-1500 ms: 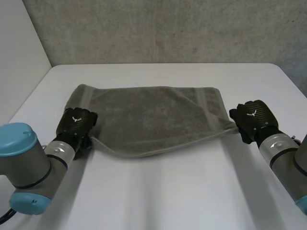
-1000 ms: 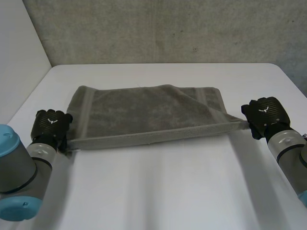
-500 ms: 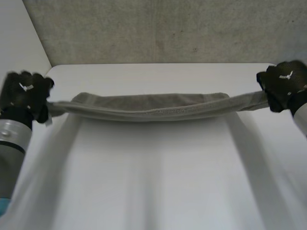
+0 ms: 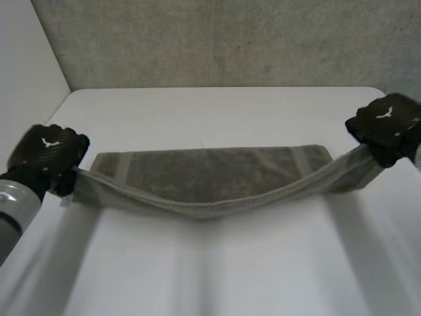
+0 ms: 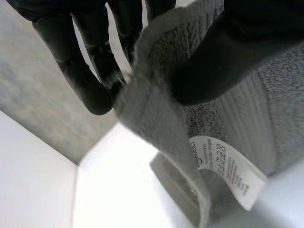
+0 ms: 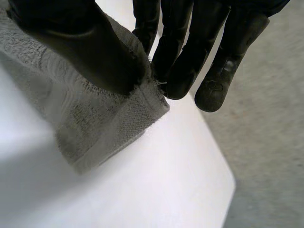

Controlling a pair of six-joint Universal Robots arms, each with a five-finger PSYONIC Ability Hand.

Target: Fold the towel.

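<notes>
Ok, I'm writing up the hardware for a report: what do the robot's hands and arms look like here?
Both hands are black. The left hand and right hand each have a woven, carbon-like back with a small white bird-shaped mark. The fingers are smooth and thick, with rounded tips. The left arm is a grey metallic cylinder.

The left hand [image 4: 47, 153] sits at the left edge of the head view, about mid-height, its back turned toward the camera. Its grey wrist [image 4: 12, 207] runs down to the lower left corner. The right hand [image 4: 385, 125] sits at the right edge, slightly higher in the frame, back also toward the camera. Each hand pinches one end of the towel [image 4: 210, 174]. The left thumb [image 5: 223, 52] presses the cloth against its fingers [image 5: 90, 76], and the right thumb [image 6: 85, 52] does likewise against its fingers [image 6: 175, 57].
</notes>
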